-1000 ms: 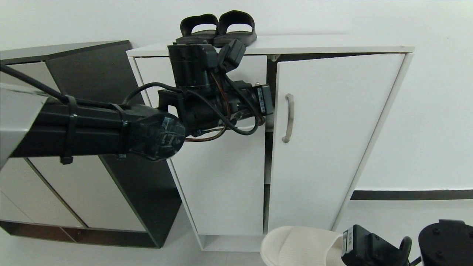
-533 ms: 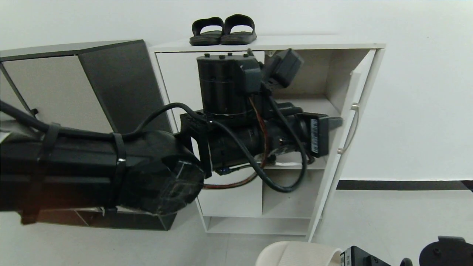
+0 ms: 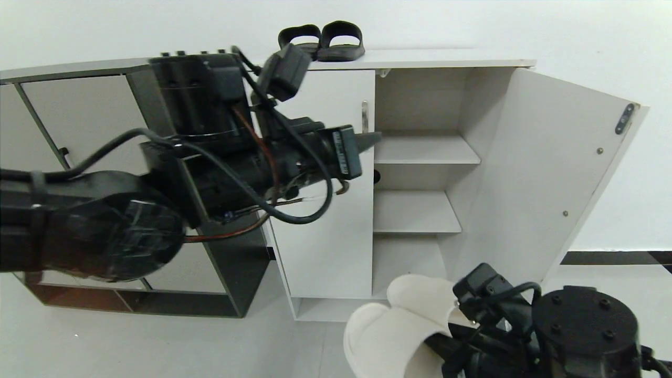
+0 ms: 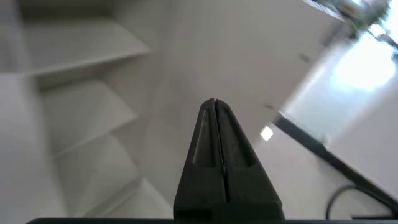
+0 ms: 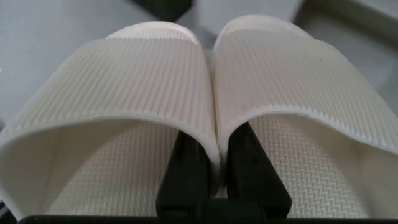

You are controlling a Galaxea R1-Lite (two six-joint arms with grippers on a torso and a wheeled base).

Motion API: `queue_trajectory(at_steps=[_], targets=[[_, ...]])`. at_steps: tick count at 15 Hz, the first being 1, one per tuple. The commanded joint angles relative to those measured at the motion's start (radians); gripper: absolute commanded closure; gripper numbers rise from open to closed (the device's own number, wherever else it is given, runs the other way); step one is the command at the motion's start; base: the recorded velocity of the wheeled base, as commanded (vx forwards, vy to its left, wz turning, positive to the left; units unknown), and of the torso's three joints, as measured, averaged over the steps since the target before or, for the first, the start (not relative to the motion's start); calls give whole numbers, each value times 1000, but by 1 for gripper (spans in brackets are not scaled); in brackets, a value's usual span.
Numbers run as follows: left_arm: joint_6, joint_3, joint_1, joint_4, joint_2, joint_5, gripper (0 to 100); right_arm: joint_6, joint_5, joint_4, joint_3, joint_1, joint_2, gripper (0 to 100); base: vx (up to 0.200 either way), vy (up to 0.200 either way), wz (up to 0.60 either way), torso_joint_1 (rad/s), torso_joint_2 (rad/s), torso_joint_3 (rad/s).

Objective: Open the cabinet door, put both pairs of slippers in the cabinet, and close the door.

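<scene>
— Where do we find the slippers?
— The white slippers (image 3: 388, 325) are at the lower middle of the head view, clamped in our right end effector (image 5: 214, 186), which pinches their inner sides together. The black slippers (image 3: 323, 41) lie at the top centre, on the cabinet (image 3: 446, 59).
— And the door?
— The right door (image 3: 541, 184) stands wide open, baring the shelves (image 3: 420, 152). Our left end effector (image 3: 375, 138), left of centre, is closed on nothing, in front of the closed left door (image 3: 325, 236).
</scene>
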Motion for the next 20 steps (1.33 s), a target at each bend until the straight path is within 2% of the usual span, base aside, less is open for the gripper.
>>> queue_trajectory(at_steps=[1, 3, 4, 5, 6, 7, 8, 9, 11, 12, 14, 15, 17, 18, 19, 20], targets=[[52, 308, 140, 3, -342, 142, 100, 35, -209, -3, -172, -79, 183, 100, 0, 0, 0, 0, 0, 0], [107, 515, 209, 17, -586, 206, 100, 35, -301, -4, -230, -125, 232, 100, 0, 0, 0, 0, 0, 0], [139, 594, 244, 77, -716, 311, 100, 35, -313, -3, -243, -143, 240, 100, 0, 0, 0, 0, 0, 0], [158, 657, 264, 148, -830, 432, 100, 35, -315, -3, -244, -155, 240, 100, 0, 0, 0, 0, 0, 0], [169, 736, 344, 247, -988, 503, 100, 35, -315, -4, -246, -160, 240, 100, 0, 0, 0, 0, 0, 0], [193, 794, 470, 356, -1144, 495, 100, 35, -317, -4, -244, -159, 237, 100, 0, 0, 0, 0, 0, 0], [195, 844, 544, 448, -1281, 495, 100, 35, -318, -4, -244, -159, 235, 100, 0, 0, 0, 0, 0, 0], [196, 894, 585, 531, -1413, 493, 100, 35, -320, -4, -243, -157, 235, 100, 0, 0, 0, 0, 0, 0], [198, 963, 603, 677, -1612, 492, 100, 35, -327, -4, -240, -157, 232, 100, 0, 0, 0, 0, 0, 0], [196, 1033, 648, 701, -1658, 483, 100, 36, -327, -6, -240, -157, 230, 100, 0, 0, 0, 0, 0, 0], [199, 1128, 652, 611, -1681, 351, 100, 36, -327, -6, -236, -151, 224, 100, 0, 0, 0, 0, 0, 0], [222, 1151, 652, 582, -1681, 271, 100, 36, -327, -6, -223, -145, 223, 100, 0, 0, 0, 0, 0, 0], [302, 1151, 652, 594, -1681, 159, 100, 32, -326, -38, -213, -134, 226, 100, 0, 0, 0, 0, 0, 0], [304, 1151, 652, 594, -1680, 151, 100, 27, -324, -59, -210, -134, 227, 100, 0, 0, 0, 0, 0, 0], [291, 1151, 652, 595, -1680, 153, 100, 26, -324, -66, -210, -134, 229, 100, 0, 0, 0, 0, 0, 0], [222, 1151, 652, 594, -1680, 179, 100, 24, -321, -70, -207, -134, 230, 100, 0, 0, 0, 0, 0, 0]])
